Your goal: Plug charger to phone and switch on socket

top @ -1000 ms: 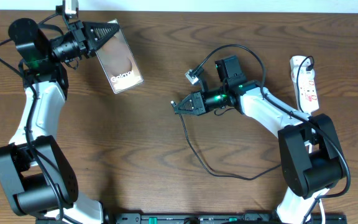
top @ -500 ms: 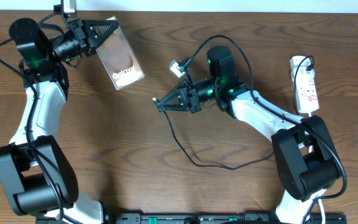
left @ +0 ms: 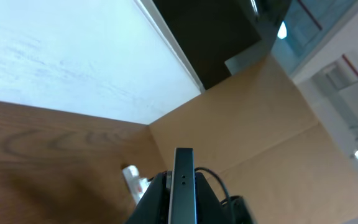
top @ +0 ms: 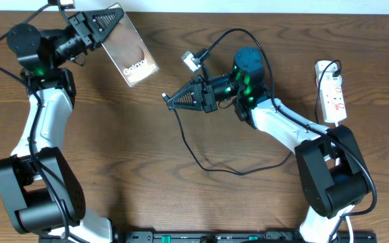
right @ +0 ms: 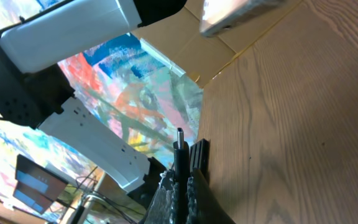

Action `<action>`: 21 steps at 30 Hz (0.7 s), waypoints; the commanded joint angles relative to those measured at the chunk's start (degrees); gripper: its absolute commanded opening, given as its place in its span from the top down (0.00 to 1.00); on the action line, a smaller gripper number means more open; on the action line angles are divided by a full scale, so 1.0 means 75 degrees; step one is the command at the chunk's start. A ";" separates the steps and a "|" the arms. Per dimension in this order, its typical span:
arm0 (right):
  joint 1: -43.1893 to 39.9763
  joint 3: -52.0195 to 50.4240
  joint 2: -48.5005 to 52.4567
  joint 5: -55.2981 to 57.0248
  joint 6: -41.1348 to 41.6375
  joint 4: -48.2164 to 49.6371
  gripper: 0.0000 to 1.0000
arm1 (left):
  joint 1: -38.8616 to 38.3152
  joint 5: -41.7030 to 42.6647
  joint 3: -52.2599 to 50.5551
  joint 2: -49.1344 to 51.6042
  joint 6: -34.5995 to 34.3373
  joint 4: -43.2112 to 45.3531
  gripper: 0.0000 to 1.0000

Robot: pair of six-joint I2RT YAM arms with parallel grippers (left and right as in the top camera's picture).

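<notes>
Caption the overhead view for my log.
Left gripper holds the phone; right gripper points the charger tip toward it, socket at right.

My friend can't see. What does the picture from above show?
The left gripper holds the phone by one end, and the right gripper aims the charger tip toward it. The white socket lies far right.

Looks like a robotics lab to me, not anyone's home. A left arm (top: 38,131) and a right arm (top: 286,127) sit at a wood-grain bench (top: 147,155), with a black equipment rail (top: 201,237) along the bottom edge of the overhead view. The wrist views show big cardboard sheets (left: 260,124), a colourful painted panel (right: 143,84), and a monitor (right: 37,180) at lower left.
</notes>
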 commanded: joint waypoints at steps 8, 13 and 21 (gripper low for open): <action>0.0029 0.0035 0.0006 0.0294 0.1037 0.0650 0.99 | -0.0516 -0.0522 0.0128 -0.0143 -0.0804 0.0096 0.93; 0.0029 0.0035 0.0006 0.0344 0.1469 0.1609 0.99 | -0.0542 -0.0592 0.0128 -0.0143 -0.0799 0.0096 0.93; 0.0009 0.0038 0.0006 0.0548 0.1539 0.1760 0.99 | -0.0542 -0.0501 0.0128 -0.0143 -0.0807 0.0093 0.93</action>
